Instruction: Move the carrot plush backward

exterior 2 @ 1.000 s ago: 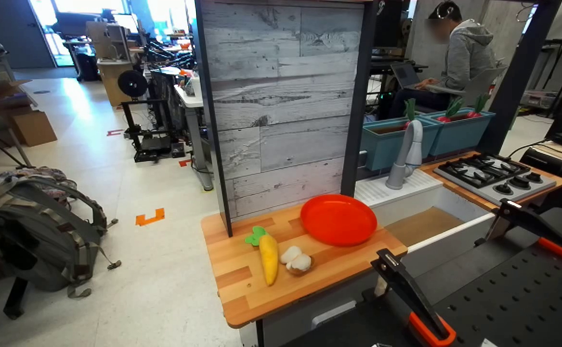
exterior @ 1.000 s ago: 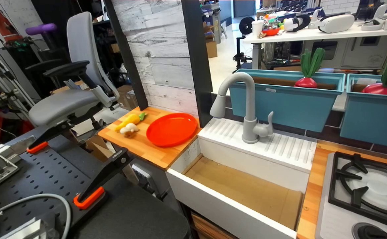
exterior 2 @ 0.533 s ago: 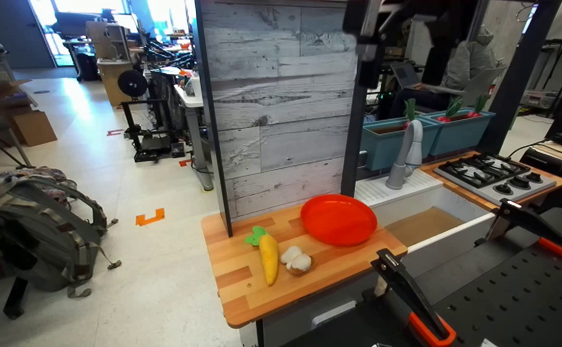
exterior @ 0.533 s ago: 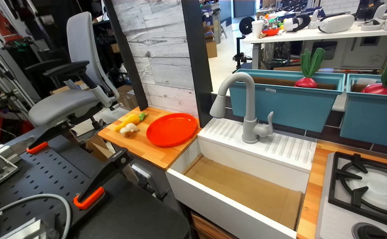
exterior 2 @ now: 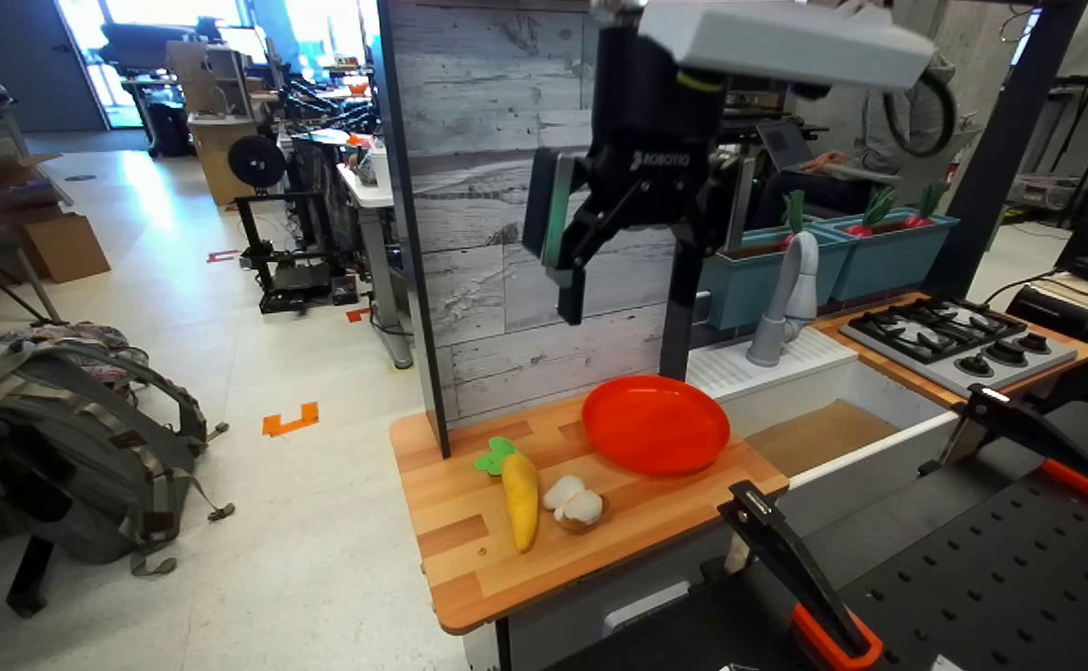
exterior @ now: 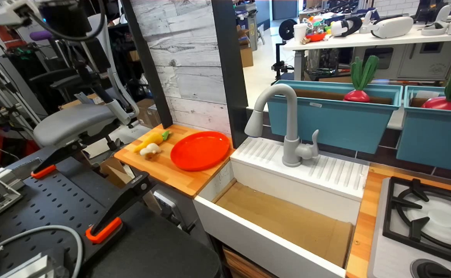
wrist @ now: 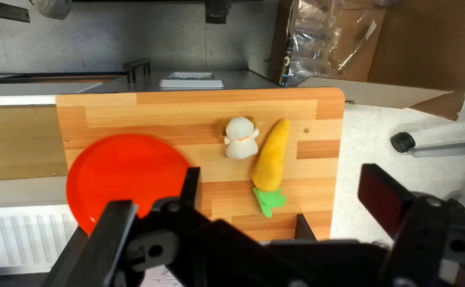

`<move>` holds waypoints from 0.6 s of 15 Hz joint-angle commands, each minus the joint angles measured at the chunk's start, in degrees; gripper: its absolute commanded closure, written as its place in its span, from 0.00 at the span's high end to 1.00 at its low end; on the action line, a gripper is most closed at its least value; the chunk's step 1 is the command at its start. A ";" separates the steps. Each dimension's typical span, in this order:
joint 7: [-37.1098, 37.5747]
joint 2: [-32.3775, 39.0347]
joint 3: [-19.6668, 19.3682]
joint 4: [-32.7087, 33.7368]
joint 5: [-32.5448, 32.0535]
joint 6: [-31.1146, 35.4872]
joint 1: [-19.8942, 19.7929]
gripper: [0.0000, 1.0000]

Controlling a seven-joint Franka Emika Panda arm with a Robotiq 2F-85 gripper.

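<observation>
The carrot plush (exterior 2: 520, 499), a yellow-orange tapered toy with a green leafy end, lies on the wooden counter (exterior 2: 441, 485). In an exterior view (exterior: 150, 141) it lies near the counter's far left end. In the wrist view the carrot plush (wrist: 271, 159) points its leaves toward the gripper. My gripper (exterior 2: 637, 270) hangs well above the counter, touching nothing. In the wrist view the gripper (wrist: 282, 183) has its fingers (wrist: 381, 199) wide apart with nothing between them. The carrot plush shows below and between them.
A round orange plate (wrist: 124, 171) lies on the same counter. A small white toy (wrist: 241, 137) lies close beside the carrot plush. A grey plank wall (exterior 2: 544, 233) stands behind the counter. The sink (exterior: 283, 216) and faucet (exterior: 289, 116) adjoin it. Black clamps (exterior 2: 786, 559) stick up in front.
The arm, out of both exterior views a second ago, has come in from the top and lowered above the counter. The carrot plush, the plate and the white toy have not moved.
</observation>
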 commanded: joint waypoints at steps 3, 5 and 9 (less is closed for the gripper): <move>5.15 15.03 -2.95 7.58 -0.28 10.28 4.59 1.00; 7.78 19.70 -4.99 10.61 -0.24 12.88 7.11 1.00; 12.33 28.56 -8.54 17.61 1.43 15.52 11.79 1.00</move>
